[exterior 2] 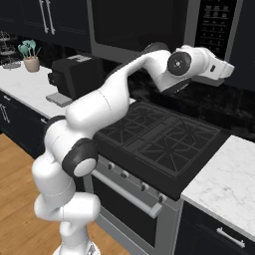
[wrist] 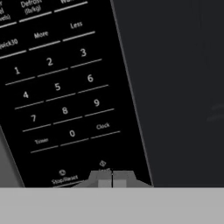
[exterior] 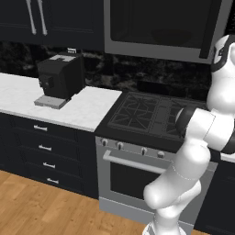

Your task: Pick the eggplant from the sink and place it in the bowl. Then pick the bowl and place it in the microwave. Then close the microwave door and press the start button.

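The microwave (exterior: 160, 27) hangs above the stove with its door (exterior 2: 139, 25) shut flat against the front. Right of the door is the black keypad (exterior 2: 215, 22). My gripper (exterior 2: 232, 70) reaches up to the keypad's lower end. In the hand view the gripper (wrist: 112, 180) is shut, fingertips together, right at the start button (wrist: 103, 165), beside the Stop/Reset key (wrist: 64, 177). Nothing is held. The bowl and the eggplant are hidden, and the sink is out of view.
The stove (exterior: 151, 112) with black grates and front knobs sits below the arm. A black coffee machine (exterior: 59, 78) stands on the white marble counter (exterior: 82, 110) to the left. More counter (exterior 2: 229, 174) lies right of the stove. A utensil pot (exterior 2: 31, 57) stands far left.
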### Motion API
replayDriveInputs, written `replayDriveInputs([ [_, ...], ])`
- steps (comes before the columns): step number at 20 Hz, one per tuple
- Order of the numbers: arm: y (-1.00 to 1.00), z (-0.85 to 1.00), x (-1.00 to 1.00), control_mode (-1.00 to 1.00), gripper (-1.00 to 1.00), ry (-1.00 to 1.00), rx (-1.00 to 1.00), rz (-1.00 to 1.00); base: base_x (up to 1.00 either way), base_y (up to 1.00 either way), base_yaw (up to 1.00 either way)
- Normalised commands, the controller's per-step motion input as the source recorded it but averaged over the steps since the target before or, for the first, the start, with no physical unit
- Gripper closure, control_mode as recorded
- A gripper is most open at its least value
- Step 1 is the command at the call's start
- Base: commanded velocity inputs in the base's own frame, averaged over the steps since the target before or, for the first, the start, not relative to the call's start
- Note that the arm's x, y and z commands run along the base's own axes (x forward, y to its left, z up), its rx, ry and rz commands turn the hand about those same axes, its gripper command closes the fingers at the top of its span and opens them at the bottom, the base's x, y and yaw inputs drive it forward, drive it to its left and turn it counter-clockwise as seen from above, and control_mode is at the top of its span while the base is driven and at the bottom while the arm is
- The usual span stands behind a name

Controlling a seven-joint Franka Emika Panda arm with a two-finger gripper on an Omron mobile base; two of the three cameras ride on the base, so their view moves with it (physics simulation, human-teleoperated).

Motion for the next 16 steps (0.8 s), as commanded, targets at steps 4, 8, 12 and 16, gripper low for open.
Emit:
replayDriveInputs([
  [4,-0.01,-0.03,0.00,-1.00,1.00,0.00,0.00,0.00,0.00,0.00,0.00],
  [8,0.09,0.00,0.00,-1.00,1.00,0.00,0.00,0.00,0.00,0.00,0.00],
  [12,0.20,0.00,0.00,-1.00,1.00,0.00,0.00,0.00,0.00,0.00,0.00],
  [16,0.17,0.00,0.03,-1.00,1.00,0.00,0.00,0.00,0.00,0.00,0.00],
])
